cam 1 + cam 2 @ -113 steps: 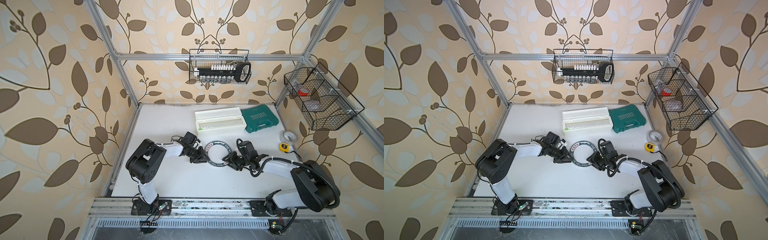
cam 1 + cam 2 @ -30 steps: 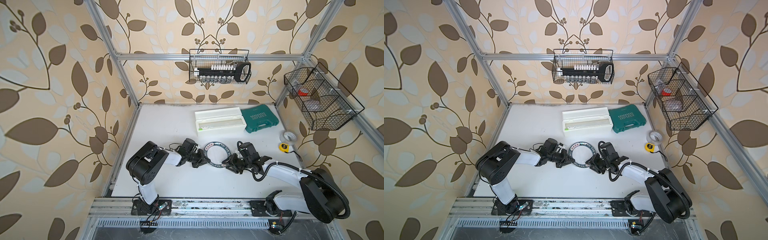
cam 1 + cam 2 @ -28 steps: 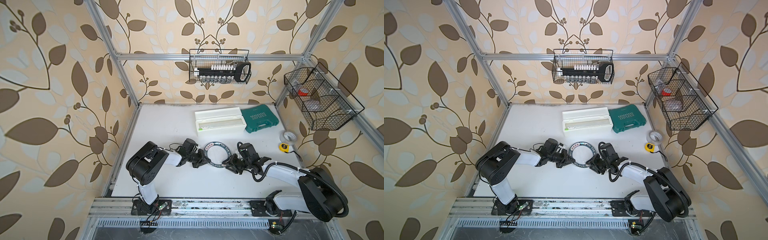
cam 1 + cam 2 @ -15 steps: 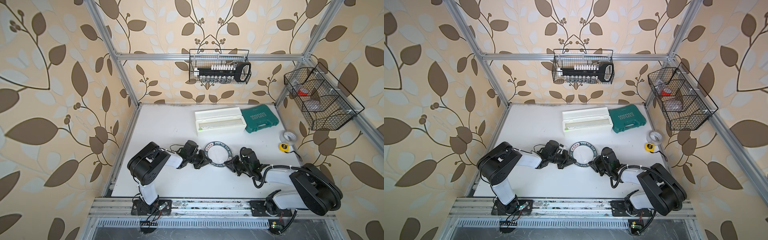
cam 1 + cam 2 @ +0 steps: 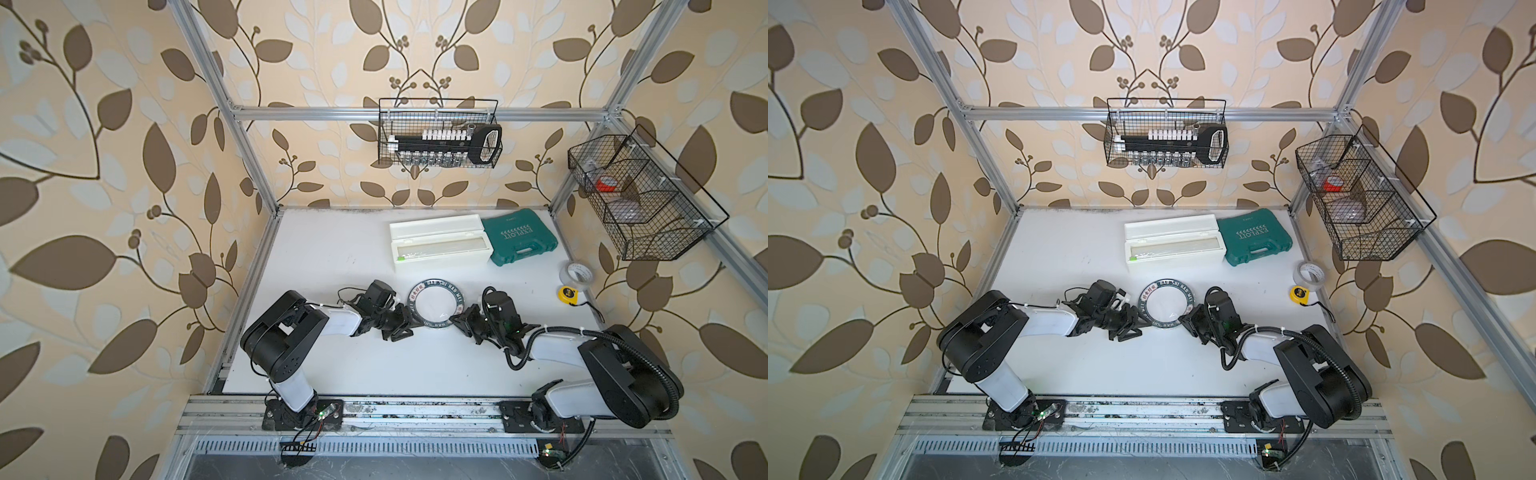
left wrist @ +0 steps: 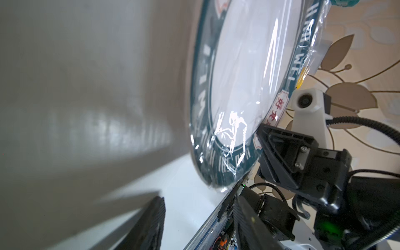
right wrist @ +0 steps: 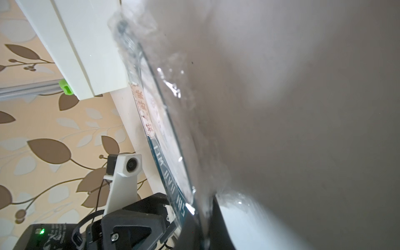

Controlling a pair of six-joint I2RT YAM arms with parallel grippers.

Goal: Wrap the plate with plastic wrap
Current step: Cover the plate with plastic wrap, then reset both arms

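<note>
I count one plate [image 5: 435,305], one sheet of plastic wrap [image 6: 229,127], one white dispenser box [image 5: 438,243], one green tool case [image 5: 519,242], one tape roll [image 5: 577,274], one yellow tape measure [image 5: 568,295], two wire baskets, a back basket [image 5: 436,100] and a side basket [image 5: 660,243], and my two pincers, the left pincer [image 5: 400,325] and the right pincer [image 5: 463,321].

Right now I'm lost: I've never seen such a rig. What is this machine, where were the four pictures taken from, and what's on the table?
Two robot arms are bolted to the front rail of a white table; each ends in a two-fingered pincer. Two pictures come from a camera pair overhead; the others from a camera on each wrist. Between the arms lies the plate, dark-rimmed, with plastic wrap crinkled over it. The left pincer stands open beside the plate, holding nothing. The right pincer is at the plate's opposite edge; whether it grips I cannot tell. Elsewhere lie the white dispenser box, a green case, a tape roll and a yellow tape measure.
</note>
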